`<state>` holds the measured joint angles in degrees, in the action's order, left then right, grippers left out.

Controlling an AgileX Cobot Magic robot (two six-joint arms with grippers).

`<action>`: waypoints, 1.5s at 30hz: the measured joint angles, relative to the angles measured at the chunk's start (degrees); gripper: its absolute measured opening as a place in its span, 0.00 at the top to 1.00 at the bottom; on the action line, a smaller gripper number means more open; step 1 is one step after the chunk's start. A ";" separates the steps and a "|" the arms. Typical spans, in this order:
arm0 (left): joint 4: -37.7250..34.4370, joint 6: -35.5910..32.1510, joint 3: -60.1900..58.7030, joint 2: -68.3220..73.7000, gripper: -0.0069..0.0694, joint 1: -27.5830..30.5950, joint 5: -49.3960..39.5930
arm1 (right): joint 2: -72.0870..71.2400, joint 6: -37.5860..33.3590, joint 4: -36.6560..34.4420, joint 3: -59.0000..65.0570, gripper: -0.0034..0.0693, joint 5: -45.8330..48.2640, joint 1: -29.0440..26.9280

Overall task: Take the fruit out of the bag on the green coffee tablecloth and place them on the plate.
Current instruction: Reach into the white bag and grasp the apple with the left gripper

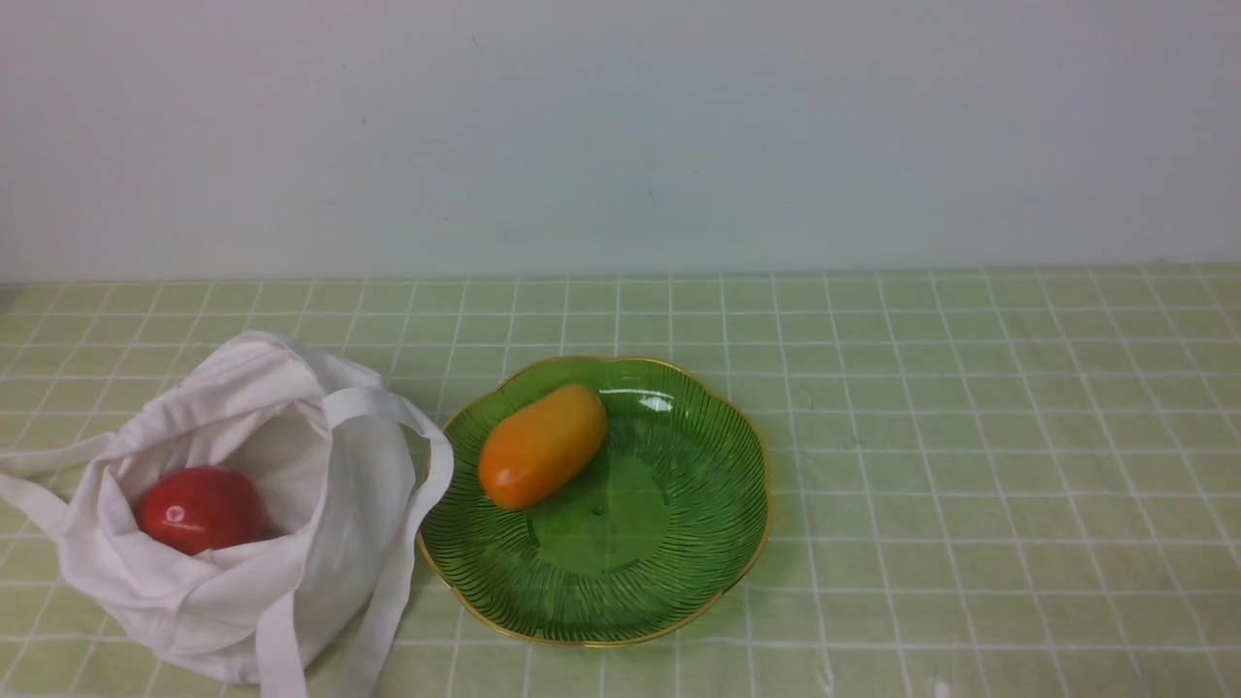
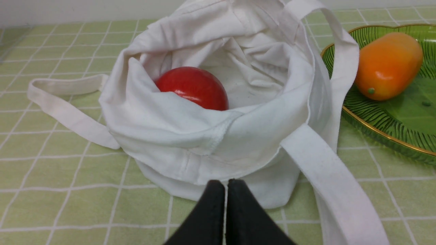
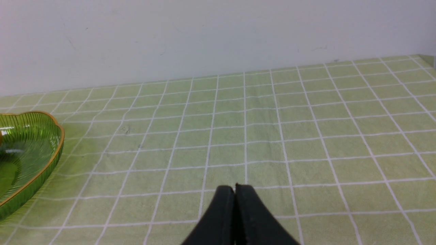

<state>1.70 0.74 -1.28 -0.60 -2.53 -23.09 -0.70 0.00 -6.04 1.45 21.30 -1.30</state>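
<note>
Green plate beside shut end effector's tableclothGreen plate (image 3: 37, 136) on gridded green tablecloth (image 3: 265, 143)

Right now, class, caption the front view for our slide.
A red fruit sits inside the white cloth bag, left of a green plate holding an orange fruit.

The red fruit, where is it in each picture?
Front view: left side, low, inside the bag.
Left wrist view: above the middle, the red fruit in the bag.
Right wrist view: not there.
Shared landmark: the green plate.
</note>
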 joint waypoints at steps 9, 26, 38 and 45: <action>0.05 -0.06 0.00 0.00 0.92 0.00 0.00 | 0.00 0.00 0.00 0.00 0.97 0.00 0.00; -46.70 22.25 -0.36 0.00 0.92 0.00 0.95 | 0.00 0.00 0.00 0.00 0.97 0.00 0.00; -58.17 6.32 9.52 0.53 0.92 0.00 6.50 | 0.00 0.00 0.00 0.00 0.97 0.00 0.00; -53.98 -10.55 28.14 19.55 0.92 0.00 -11.48 | 0.00 0.00 0.00 0.00 0.97 0.00 0.00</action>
<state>-52.29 -9.81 26.86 18.95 -2.53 -34.57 -0.70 0.00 -6.04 1.45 21.30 -1.30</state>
